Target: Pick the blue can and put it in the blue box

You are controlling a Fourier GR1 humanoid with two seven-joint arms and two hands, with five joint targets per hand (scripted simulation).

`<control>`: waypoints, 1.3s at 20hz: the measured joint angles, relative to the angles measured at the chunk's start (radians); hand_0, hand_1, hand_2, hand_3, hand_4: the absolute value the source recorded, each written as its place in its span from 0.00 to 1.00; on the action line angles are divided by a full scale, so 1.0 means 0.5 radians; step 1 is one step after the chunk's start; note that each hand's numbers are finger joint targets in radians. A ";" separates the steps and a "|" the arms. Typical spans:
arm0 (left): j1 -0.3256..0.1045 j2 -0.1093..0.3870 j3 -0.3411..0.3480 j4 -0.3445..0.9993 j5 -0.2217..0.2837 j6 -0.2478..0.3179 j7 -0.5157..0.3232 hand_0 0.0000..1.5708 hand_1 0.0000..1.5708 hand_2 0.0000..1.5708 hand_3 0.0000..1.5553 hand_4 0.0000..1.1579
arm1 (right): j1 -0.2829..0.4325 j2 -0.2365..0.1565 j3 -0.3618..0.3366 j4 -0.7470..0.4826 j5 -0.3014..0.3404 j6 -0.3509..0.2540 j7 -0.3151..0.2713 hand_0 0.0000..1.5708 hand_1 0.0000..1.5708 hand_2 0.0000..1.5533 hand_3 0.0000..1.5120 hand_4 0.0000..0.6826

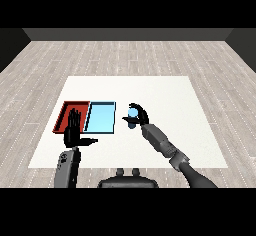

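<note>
The blue can (132, 117) is sitting inside the curl of the right hand (140, 116), whose fingers and thumb are wrapping round it so that only part of its blue side is showing. Whether it is resting on the white table (165, 100) or already lifting clear of it, I cannot tell from this view. The right forearm is reaching in from the table's near right corner towards the middle, and hand and can are lying just to the right of the light blue tray (101, 118), near its right rim but apart from it.

Further out, the red tray (67, 111) is lying against the blue tray's left side, towards the table's left edge. The left hand (74, 130) is standing with its fingers straight and upright and its thumb sticking out sideways, holding nothing, over the near edge of the two trays.

By my judgement the grasp step is being completed and the carry is about to begin. The next move is calling for a lift high enough to clear the tray's right rim, a short travel leftwards over the blue floor, then a lowering and release, keeping clear of the waiting left hand.
</note>
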State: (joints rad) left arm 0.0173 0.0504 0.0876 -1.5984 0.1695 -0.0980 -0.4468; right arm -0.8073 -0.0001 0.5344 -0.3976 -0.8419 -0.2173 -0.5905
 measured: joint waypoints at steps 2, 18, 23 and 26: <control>-0.001 0.010 0.014 -0.007 0.022 -0.014 0.012 0.00 0.00 0.00 0.00 0.00 | -0.005 0.000 0.038 0.011 0.002 -0.074 0.024 1.00 1.00 0.97 0.96 0.99; -0.055 -0.070 -0.155 0.114 -0.160 0.058 0.008 0.00 0.00 0.00 0.00 0.00 | -0.039 -0.020 -0.017 -0.189 0.230 -0.222 0.028 0.95 0.95 0.94 0.93 0.95; -0.128 -0.091 -0.272 0.179 -0.153 0.111 0.099 0.00 0.00 0.00 0.00 0.00 | -0.091 -0.021 -0.060 -0.291 0.335 -0.231 0.004 0.92 0.92 0.92 0.93 0.97; -0.159 -0.091 -0.361 0.224 -0.128 0.144 0.129 0.00 0.00 0.00 0.00 0.00 | -0.062 -0.071 -0.067 -0.442 0.396 -0.227 0.008 0.91 0.91 0.93 0.94 0.98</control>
State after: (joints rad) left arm -0.0620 0.0049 -0.0931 -1.4864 0.1055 -0.0261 -0.3821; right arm -0.8386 -0.0355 0.5010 -0.6187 -0.6439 -0.3307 -0.5867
